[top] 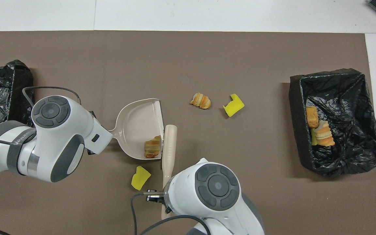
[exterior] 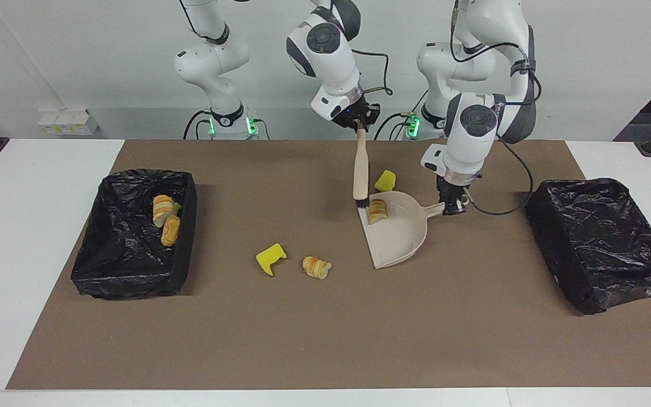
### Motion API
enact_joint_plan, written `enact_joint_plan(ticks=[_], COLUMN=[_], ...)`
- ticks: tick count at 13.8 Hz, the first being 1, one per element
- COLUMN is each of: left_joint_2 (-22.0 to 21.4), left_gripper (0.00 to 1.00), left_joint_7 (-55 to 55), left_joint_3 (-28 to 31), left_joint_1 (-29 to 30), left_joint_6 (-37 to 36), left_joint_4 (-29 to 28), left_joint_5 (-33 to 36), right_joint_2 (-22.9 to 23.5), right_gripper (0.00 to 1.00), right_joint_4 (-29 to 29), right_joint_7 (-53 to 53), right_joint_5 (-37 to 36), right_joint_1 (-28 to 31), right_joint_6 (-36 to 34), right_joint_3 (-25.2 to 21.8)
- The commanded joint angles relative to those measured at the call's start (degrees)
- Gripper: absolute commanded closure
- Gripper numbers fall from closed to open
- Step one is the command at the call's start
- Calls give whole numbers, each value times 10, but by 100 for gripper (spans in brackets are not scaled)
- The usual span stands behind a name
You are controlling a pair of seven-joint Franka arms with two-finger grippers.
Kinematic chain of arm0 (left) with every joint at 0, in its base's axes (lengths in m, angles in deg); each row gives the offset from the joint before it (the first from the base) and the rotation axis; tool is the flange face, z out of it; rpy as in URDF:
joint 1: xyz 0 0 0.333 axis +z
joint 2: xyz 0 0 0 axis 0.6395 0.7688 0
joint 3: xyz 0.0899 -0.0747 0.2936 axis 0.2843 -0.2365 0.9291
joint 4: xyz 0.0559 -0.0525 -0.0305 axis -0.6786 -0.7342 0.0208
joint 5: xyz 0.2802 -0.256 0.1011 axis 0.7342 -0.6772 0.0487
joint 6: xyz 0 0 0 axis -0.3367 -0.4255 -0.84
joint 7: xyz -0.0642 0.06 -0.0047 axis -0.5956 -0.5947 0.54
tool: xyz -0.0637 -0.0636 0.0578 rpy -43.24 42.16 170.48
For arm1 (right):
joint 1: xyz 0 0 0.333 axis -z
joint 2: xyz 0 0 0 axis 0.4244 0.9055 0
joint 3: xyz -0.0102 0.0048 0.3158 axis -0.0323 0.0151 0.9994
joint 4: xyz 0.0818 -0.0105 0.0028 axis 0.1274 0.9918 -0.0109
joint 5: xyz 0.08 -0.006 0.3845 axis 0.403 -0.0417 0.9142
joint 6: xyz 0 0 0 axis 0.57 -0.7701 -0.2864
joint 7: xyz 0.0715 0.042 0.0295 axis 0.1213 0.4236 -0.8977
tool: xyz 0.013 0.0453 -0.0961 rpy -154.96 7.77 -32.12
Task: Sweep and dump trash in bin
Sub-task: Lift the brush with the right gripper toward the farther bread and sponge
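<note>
Brown matting [exterior: 325, 333] covers the white table [exterior: 31, 226] almost edge to edge, with a wide bare stretch along the edge farthest from the robots. One black-lined bin [exterior: 133, 234] at the right arm's end holds two bread lumps [exterior: 165, 219]; a second bin [exterior: 602, 243] sits at the left arm's end.

Mid-mat, the left gripper [exterior: 453, 208] is clamped on the handle of the beige dustpan [exterior: 402, 234], which lies flat with one bread lump [exterior: 377, 212] just inside its open lip. The right gripper [exterior: 360, 125] grips the brush [exterior: 360, 169], hanging bristles-down at that lip.

A yellow sponge chunk [exterior: 385, 181] lies just outside the pan, nearer the robots. Another yellow chunk [exterior: 270, 257] and a bread lump [exterior: 317, 267] lie together on open mat between pan and loaded bin.
</note>
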Motion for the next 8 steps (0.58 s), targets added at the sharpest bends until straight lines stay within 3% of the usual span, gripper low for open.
enact_joint_plan(ticks=[1,6,8], left_joint_2=[-15,-14,-15], left_gripper=[100,100,100], left_joint_7=[-5,-4,-5], left_joint_3=[2,2,1], left_joint_1=[3,3,3], left_joint_6=[16,21,20], left_joint_4=[-19,-20,-20], left_joint_5=[10,10,10], right_joint_2=[0,44,80], right_gripper=[100,100,100], right_joint_4=[0,-7,-28], right_joint_7=[-30,-265,-335], right_joint_5=[-122,-191,-229], right_joint_1=[73,262,306], right_joint_6=[-50,-40,-37], right_joint_3=[6,6,7])
